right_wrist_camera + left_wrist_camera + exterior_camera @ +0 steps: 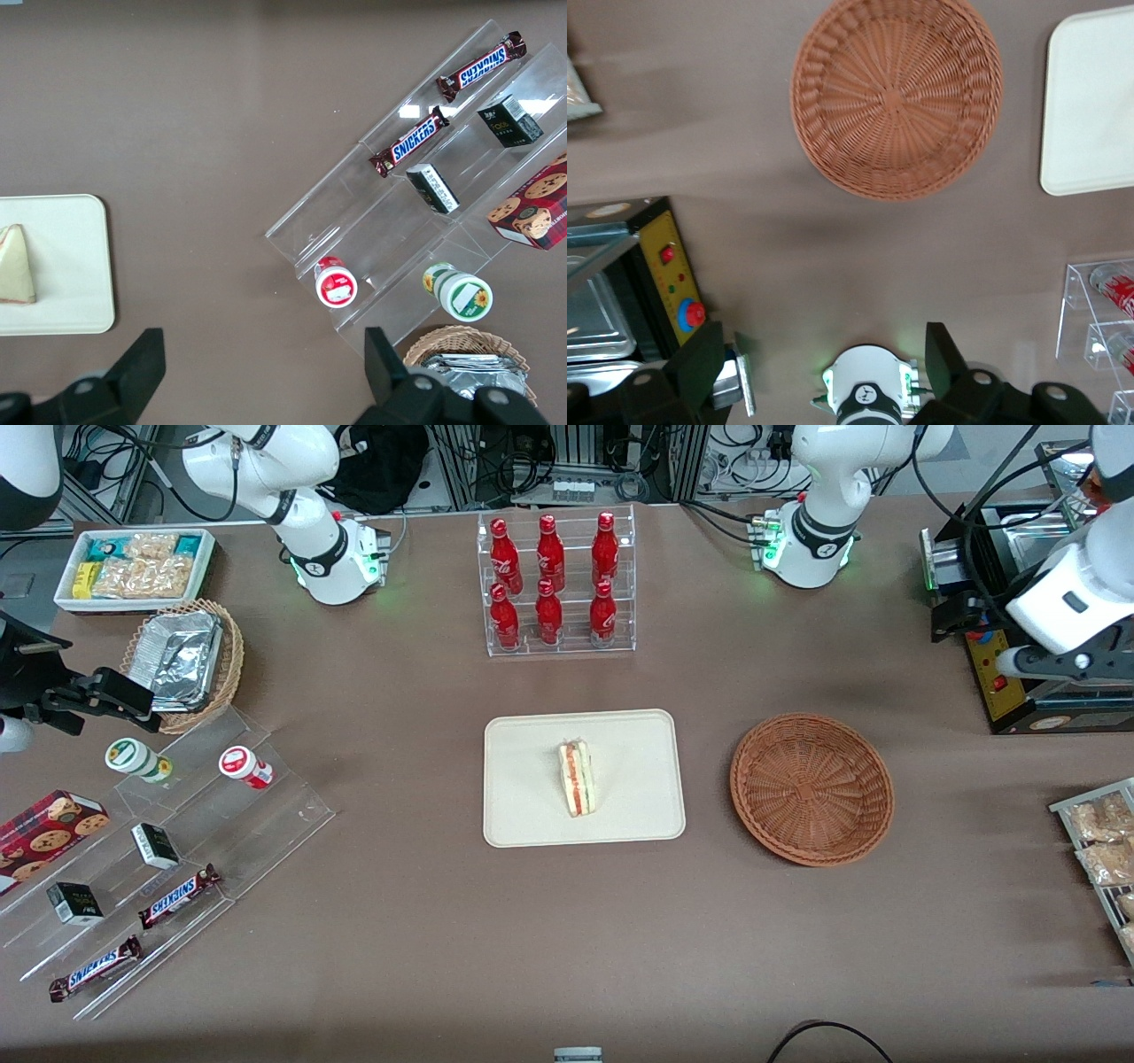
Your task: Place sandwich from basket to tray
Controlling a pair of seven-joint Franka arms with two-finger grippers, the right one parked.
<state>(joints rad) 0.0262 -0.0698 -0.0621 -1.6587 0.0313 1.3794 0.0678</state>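
Note:
The sandwich [578, 778], a cream wedge with red and green filling, lies on the cream-beige tray [532, 815] at the table's middle. It also shows in the right wrist view [16, 266] on the tray [71, 266]. The reddish-brown wicker basket [811, 788] stands empty beside the tray, toward the working arm's end. My gripper [1054, 662] is raised at the working arm's end of the table, farther from the front camera than the basket. It is open and empty. The left wrist view shows the gripper [824, 367], the empty basket [897, 96] and a tray edge [1090, 97].
A clear rack of red bottles [556, 584] stands farther back than the tray. A dark appliance with a yellow panel [992, 673] sits under my gripper. A wire rack of snack bags [1103, 850] is near it. A stepped acrylic stand [159, 850] and a tan foil basket [186, 660] lie toward the parked arm's end.

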